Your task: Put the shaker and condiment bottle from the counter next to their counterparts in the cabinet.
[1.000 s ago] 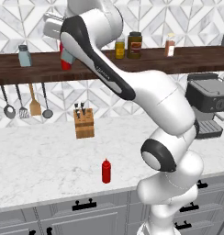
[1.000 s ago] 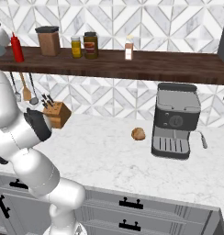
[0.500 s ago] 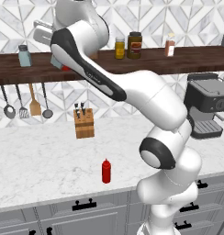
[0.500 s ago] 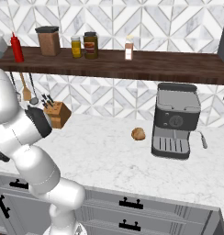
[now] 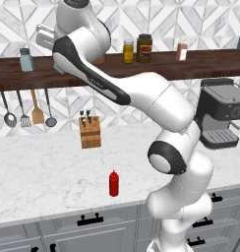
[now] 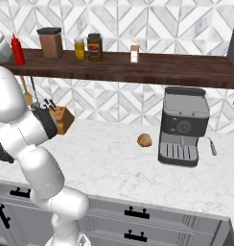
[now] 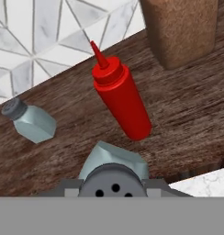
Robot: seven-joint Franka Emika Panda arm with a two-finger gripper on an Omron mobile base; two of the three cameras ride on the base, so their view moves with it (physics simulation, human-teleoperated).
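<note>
shaker (image 7: 114,169) clamped between fingers (image 7: 69,185), over cabinet (image 7: 187,105)

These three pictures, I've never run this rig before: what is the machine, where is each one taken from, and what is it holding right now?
It's a white robot arm in a simulated kitchen. Two pictures come from cameras on its base, behind it to the left and right. The third looks along the end effector, up at the dark wooden shelf.

The end effector is shut on a blue-grey shaker, grey cap toward the camera. On the shelf stand a matching shaker and a red squeeze bottle, plus jars further along.

On the marble counter: a second red bottle, a knife block and a coffee machine.
</note>
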